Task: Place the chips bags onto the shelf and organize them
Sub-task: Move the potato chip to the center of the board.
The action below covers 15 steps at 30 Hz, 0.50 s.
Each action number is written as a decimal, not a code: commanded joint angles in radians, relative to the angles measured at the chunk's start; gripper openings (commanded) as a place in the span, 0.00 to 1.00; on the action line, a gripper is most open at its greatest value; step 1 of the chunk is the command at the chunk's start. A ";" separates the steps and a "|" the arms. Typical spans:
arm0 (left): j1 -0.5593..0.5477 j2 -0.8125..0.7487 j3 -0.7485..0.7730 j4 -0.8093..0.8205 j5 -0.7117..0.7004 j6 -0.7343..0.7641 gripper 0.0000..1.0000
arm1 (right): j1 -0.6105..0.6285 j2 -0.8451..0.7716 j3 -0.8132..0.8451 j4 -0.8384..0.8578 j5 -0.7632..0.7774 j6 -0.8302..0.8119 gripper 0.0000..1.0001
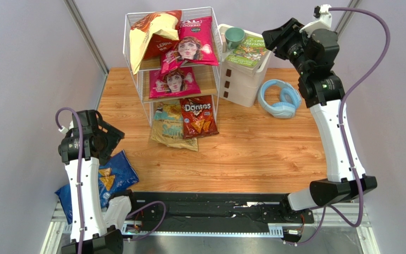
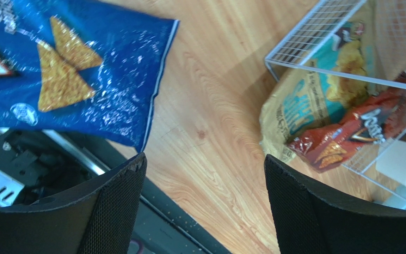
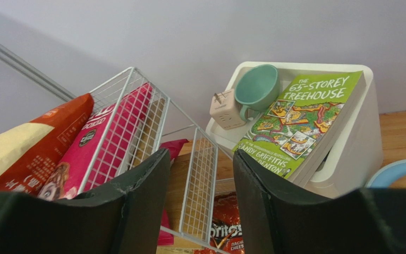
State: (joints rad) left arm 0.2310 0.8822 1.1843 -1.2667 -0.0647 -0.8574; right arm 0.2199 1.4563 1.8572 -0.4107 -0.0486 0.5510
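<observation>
At far left we see the left gripper [image 2: 202, 166] hanging above the wooden table [image 1: 274, 153], its jaws spread wide and empty. The blue Doritos bag [image 2: 120, 90] lies flat just beside it at the table's near-left corner, partly over the edge by the black base rail [image 1: 210, 209] and clear of the fingers. Further right stands the shelf [image 1: 170, 11], a white wire rack at the back of the table. On its top tier we find the orange-and-cream bag [image 1: 146, 39] leaning at the left, with a magenta bag [image 1: 195, 45] beside it. The second magenta bag [image 1: 173, 82] lies on the middle tier below. At the bottom, the tan-and-teal bag [image 1: 169, 129] and the red Doritos bag [image 1: 199, 117] both stick out of the rack's front onto the table, the red one overlapping the tan one's right edge. Just right of the shelf is a white drawer unit [image 1: 245, 84] carrying a teal mug [image 1: 235, 36], a small plug adapter [image 3: 225, 108] and a green book [image 1: 250, 52]. Light-blue headphones [image 1: 279, 99] rest on the table near it. At right, the right gripper [image 3: 201, 159] is raised above the drawer unit and faces the shelf's mesh side, its jaws parted by a moderate gap with nothing between them.
</observation>
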 commanded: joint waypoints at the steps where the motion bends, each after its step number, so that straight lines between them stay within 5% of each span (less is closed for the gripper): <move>1: 0.033 -0.014 -0.070 -0.132 -0.058 -0.106 0.86 | -0.007 -0.048 0.003 -0.011 -0.088 0.004 0.54; 9: 0.087 -0.071 -0.372 -0.070 0.042 -0.204 0.83 | -0.086 -0.120 -0.162 -0.028 -0.135 0.055 0.54; 15: 0.085 -0.059 -0.364 -0.053 -0.033 -0.217 0.82 | -0.088 -0.174 -0.273 -0.043 -0.129 0.053 0.54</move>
State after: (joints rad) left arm 0.3103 0.8009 0.7795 -1.3270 -0.0574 -1.0466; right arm 0.1291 1.3403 1.6188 -0.4515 -0.1600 0.5926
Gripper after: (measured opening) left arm 0.824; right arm 0.538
